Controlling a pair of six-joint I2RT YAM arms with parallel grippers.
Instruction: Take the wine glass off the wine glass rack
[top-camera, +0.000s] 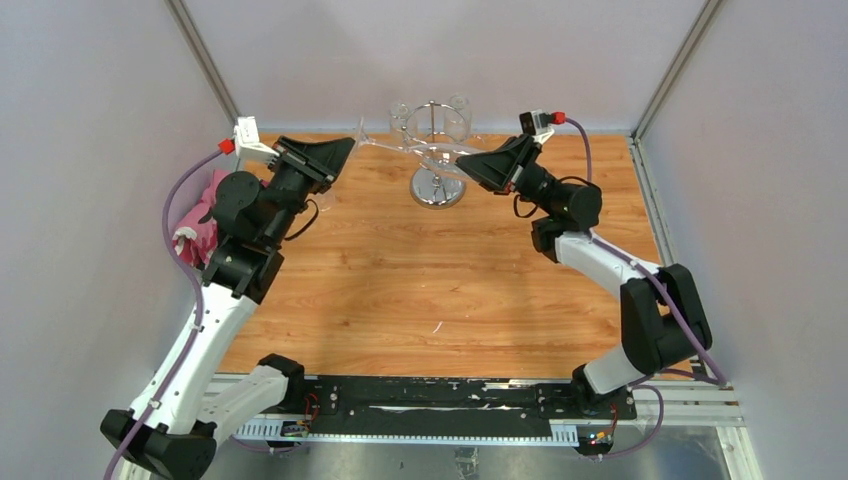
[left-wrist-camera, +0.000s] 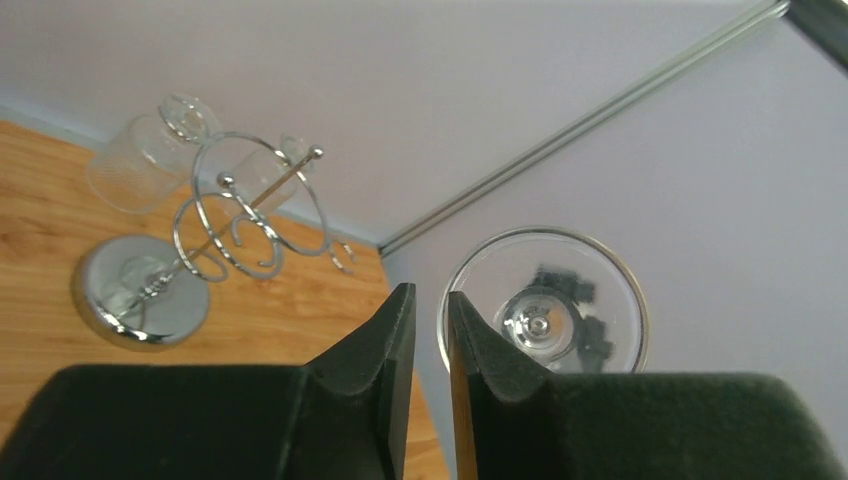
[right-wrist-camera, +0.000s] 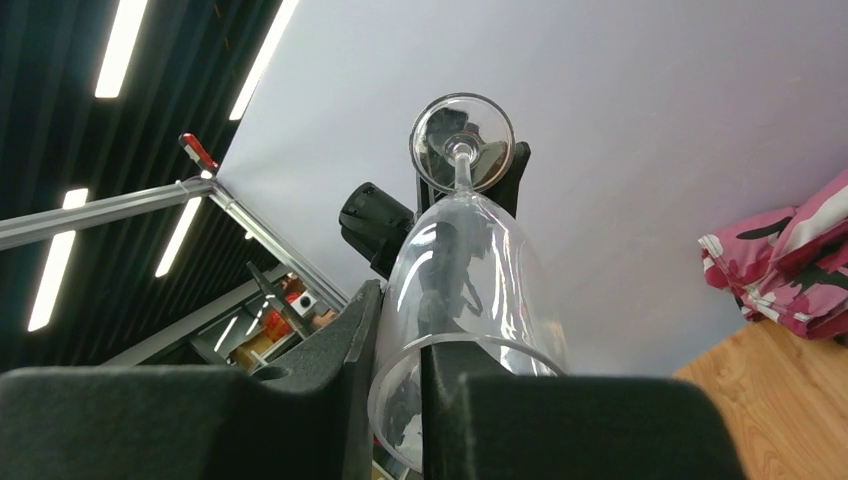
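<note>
Right wrist view: I see the wine glass (right-wrist-camera: 470, 250) lying horizontal, foot toward the left gripper (left-wrist-camera: 430, 295), rim pinched by the right gripper (right-wrist-camera: 398, 330); whether the left's near-closed fingers grip, I can't tell.

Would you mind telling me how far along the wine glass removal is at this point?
Done: the wine glass looks clear of the wine glass rack, lying sideways in the air. In hand: the right hand pinches the bowl's rim; the left hand sits at the foot, grip unclear. Left: probably carrying it away and setting it down.
</note>
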